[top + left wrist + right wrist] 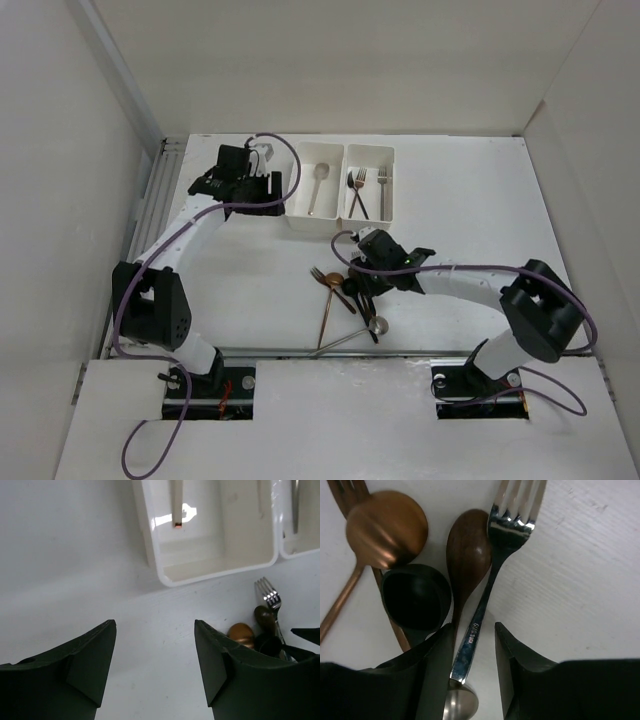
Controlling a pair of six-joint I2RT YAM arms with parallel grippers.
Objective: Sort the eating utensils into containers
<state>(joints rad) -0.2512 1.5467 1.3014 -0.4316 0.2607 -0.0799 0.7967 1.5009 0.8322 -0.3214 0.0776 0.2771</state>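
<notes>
While the right tool point(474, 629) straddles the silver fork point(512, 510) mid-handle, fingers narrowly parted, gaps show both sides; handle end visible between the fingers. Left tool point(155, 626) gapes wide, empty.

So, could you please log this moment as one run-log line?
left hand open, empty, beside left bin | right hand open, straddling silver fork handle in pile | left bin: spoon | right bin: forks
</notes>
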